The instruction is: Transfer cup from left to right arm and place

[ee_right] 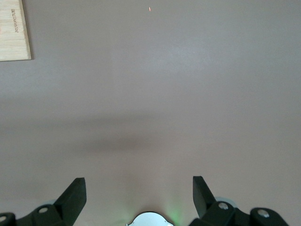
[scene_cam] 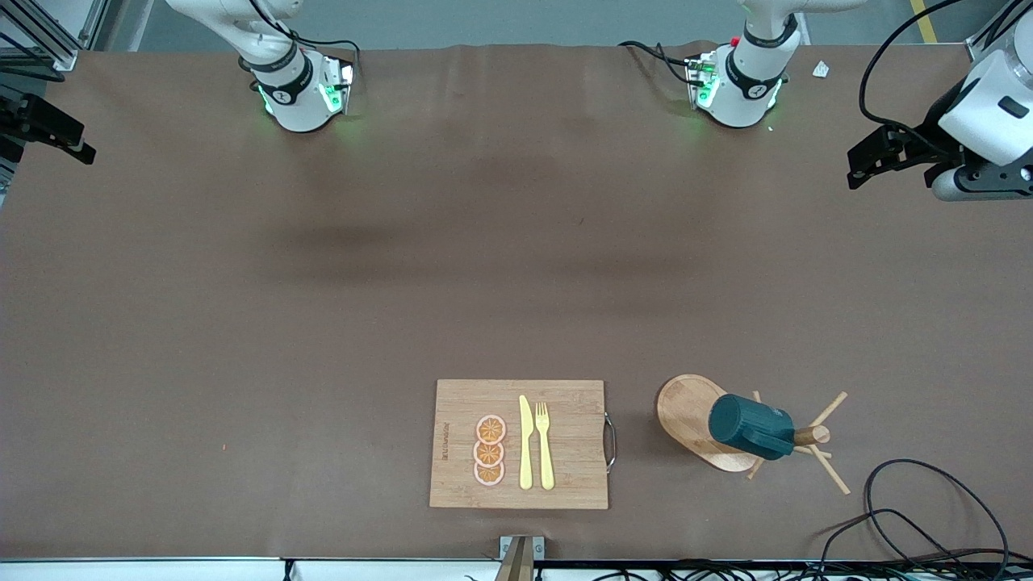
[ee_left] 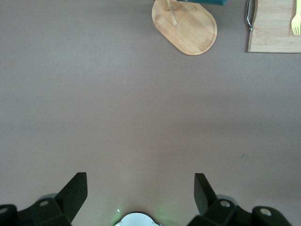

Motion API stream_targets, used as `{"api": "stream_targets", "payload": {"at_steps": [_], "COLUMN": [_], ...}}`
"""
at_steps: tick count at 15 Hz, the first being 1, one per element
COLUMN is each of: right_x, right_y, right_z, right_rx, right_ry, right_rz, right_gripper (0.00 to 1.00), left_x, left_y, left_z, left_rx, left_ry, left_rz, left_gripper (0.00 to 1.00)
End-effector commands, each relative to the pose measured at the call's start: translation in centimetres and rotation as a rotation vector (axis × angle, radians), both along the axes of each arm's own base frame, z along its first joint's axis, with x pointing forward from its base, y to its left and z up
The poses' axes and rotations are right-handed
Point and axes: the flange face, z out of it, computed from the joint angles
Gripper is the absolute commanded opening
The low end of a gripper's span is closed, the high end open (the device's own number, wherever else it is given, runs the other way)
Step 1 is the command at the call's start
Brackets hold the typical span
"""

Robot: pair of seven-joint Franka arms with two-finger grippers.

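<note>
Illumination is even, diffuse and overhead. Soft, broad shadows cross the table (scene_cam: 323, 323) mid-surface. Green indicator glow surrounds both arm bases. No glare; all views are sharp.

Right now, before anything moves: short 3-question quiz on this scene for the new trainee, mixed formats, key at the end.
1. True or false: the cup stands upright on the cutting board.
2. Multiple choice: what lies on the cutting board? A) orange slices, a knife and a fork; B) a spoon and a plate; C) nothing.
3. Fill in: the left gripper and the right gripper are both ____, each over bare table.

Key
1. False: it hangs tilted on the wooden mug rack, beside the board toward the left arm's end.
2. A
3. open
</note>
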Motion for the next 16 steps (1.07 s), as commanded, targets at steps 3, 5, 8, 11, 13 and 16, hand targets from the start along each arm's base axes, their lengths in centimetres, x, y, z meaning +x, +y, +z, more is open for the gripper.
{"api": "stream_targets", "payload": {"at_steps": [3, 5, 8, 11, 13, 16], "right_x": [-0.2, -0.2, -0.2, -0.2, -0.3, -0.3], "right_y": [-0.3, -0.2, -0.2, -0.2, -0.2, -0.3], "right_z": [0.1, 0.1, 0.1, 0.1, 0.1, 0.1], "right_rx": [-0.001, -0.001, -0.001, -0.001, 0.0, 0.0], "right_ry": [-0.008, -0.008, -0.006, -0.006, 0.001, 0.0], "right_rz": [0.0, 0.003, 0.003, 0.001, 0.003, 0.0], "right_gripper": [1.0, 1.0, 1.0, 1.0, 1.0, 1.0], "left_x": [0.0, 0.1, 2.1, 3.1, 3.6, 4.5], "left_y": [-0.1, -0.1, 0.1, -0.1, -0.5, -0.5], "left_z": [0.6, 0.5, -1.2, -4.1, -5.3, -9.4], "left_rx": [-0.007, -0.008, -0.024, -0.049, -0.076, -0.116], "left_ry": [0.01, 0.004, -0.032, -0.077, -0.103, -0.147], "left_rz": [0.017, 0.02, 0.032, 0.149, 0.333, 0.508], "left_gripper": [1.0, 1.0, 1.0, 1.0, 1.0, 1.0]}}
